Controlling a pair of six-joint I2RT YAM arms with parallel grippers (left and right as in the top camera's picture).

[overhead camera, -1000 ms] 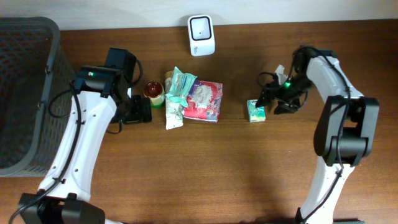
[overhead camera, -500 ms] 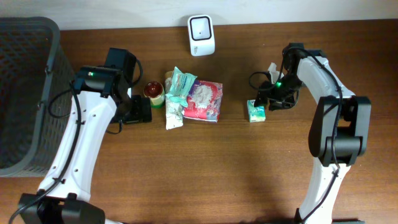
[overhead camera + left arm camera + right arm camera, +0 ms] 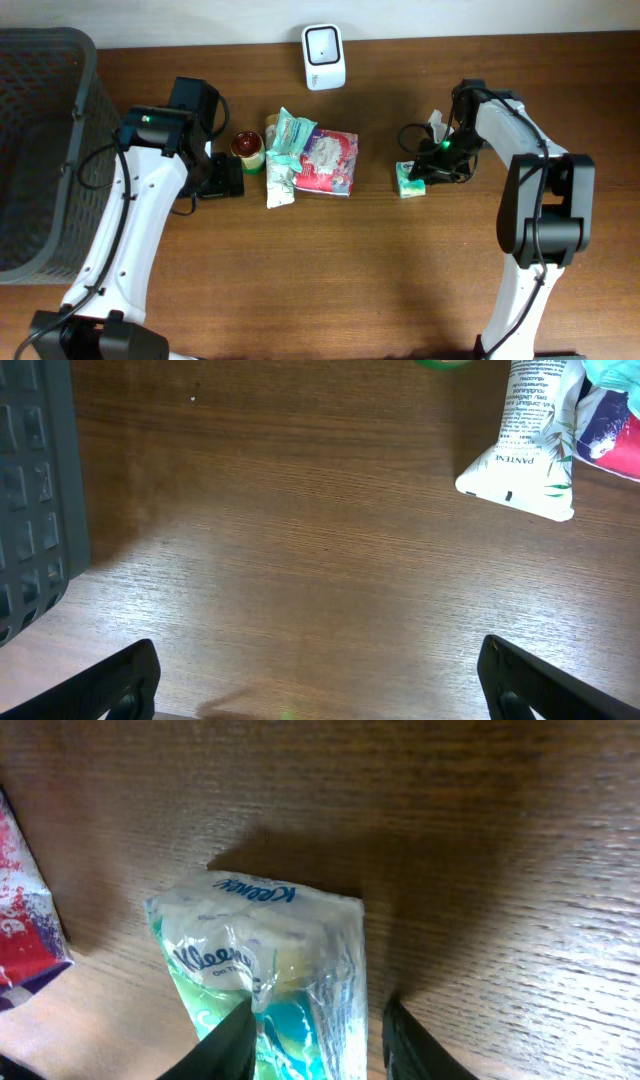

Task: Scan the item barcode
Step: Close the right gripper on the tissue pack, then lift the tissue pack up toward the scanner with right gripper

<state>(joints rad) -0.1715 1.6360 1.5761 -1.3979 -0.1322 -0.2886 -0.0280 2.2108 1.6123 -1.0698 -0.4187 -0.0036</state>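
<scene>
The dark mesh basket point(image 3: 40, 150) stands well outside the left gripper point(image 3: 320, 685), on the side away from the goods. I judge that it is there to receive scanned items. The left jaws stand wide apart over the bare table point(image 3: 300, 560) with nothing between them, so this arm looks idle.

Ahead of these jaws lies a small heap: a red and white packet point(image 3: 330, 165), a white tube point(image 3: 525, 450) and a red-lidded jar point(image 3: 248, 150). The white barcode scanner point(image 3: 324, 56) stands at the back edge, well apart from both pairs of jaws, probably so that an item can be shown to it.

The Kleenex tissue pack point(image 3: 270, 960), the task's item, lies flat with only its right part between the jaws of the right gripper point(image 3: 320, 1045). These jaws are apart, the left one over the top of the pack, the right one beside its right long side. One finger point(image 3: 235, 1035) seems to touch the wrap, while a narrow dark gap shows beside the other, so I judge the pack is not clamped. No barcode shows on the pack. Its near end is cut off by the frame, and glare blurs the print.
</scene>
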